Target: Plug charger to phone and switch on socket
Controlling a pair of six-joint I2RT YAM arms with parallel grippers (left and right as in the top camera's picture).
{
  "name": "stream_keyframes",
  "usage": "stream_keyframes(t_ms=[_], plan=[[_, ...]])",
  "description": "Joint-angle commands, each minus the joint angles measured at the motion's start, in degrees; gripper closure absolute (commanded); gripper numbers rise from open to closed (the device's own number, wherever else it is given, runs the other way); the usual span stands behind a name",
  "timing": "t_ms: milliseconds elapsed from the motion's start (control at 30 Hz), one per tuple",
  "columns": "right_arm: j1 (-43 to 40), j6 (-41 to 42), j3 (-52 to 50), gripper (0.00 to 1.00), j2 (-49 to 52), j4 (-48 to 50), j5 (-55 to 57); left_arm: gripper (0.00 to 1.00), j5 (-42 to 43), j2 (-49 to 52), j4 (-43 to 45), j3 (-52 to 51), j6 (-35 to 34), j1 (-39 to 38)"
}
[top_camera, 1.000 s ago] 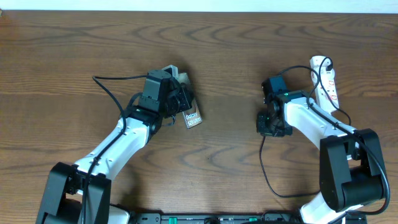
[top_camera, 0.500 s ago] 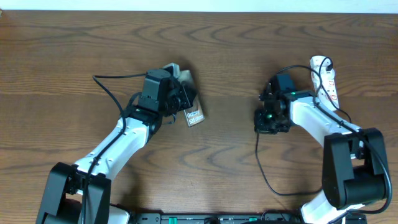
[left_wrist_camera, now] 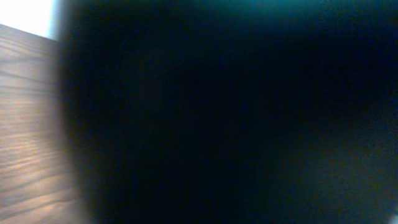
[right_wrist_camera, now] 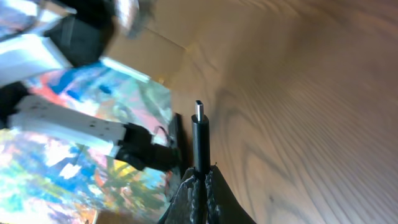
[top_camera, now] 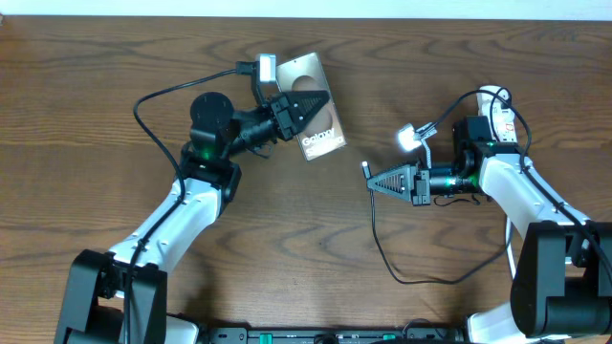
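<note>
The phone point(top_camera: 304, 75) is pinched at its edge by the left hand point(top_camera: 325, 97) over the far desk point(top_camera: 96, 76); the charger point(right_wrist_camera: 199, 137) tip is clamped in the right hand point(top_camera: 371, 184), apart from the phone; the socket point(top_camera: 504, 124) lies far right.

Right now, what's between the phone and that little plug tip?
Nothing: the overhead view shows only bare table between the phone and the charger tip held in the right claw.

The phone point(top_camera: 320, 141) is bronze (white lettering), charger point(right_wrist_camera: 200, 143) black, table point(top_camera: 96, 76) brown wood-grain.
</note>
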Motion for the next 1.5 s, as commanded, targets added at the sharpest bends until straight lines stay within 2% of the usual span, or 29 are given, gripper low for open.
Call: stream_keyframes(t_ms=[0,267,633,767,1133,1467], plan=[[1.9,-5.1,-0.5,0.99,-0.4,0.7,-8.1,0.93,2.1,-0.5,1.4,1.0,-2.8,-1.1],[6.7,-5.0,-0.4,0.99,-0.5,2.0,-8.2,0.93,4.3,-0.5,1.4,1.0,-3.7,-1.1],[8.4,-4.9,-0.3,0.99,-3.2,2.0,-8.2,0.93,4.7,-0.5,1.4,1.0,-3.7,-1.1],[9.6,-4.9,-0.3,0.99,-4.9,2.3,-8.2,0.93,4.2,-0.5,1.3,1.0,-6.6,-1.1],[9.8,-3.5,-0.3,0.99,-5.3,3.8,-8.2,0.92,2.8,-0.5,1.4,1.0,-11.4,-3.6],[9.4,-2.4,-0.2,0.99,-8.5,4.0,-8.1,0.93,1.7,-0.5,1.4,1.0,-9.9,-4.2]])
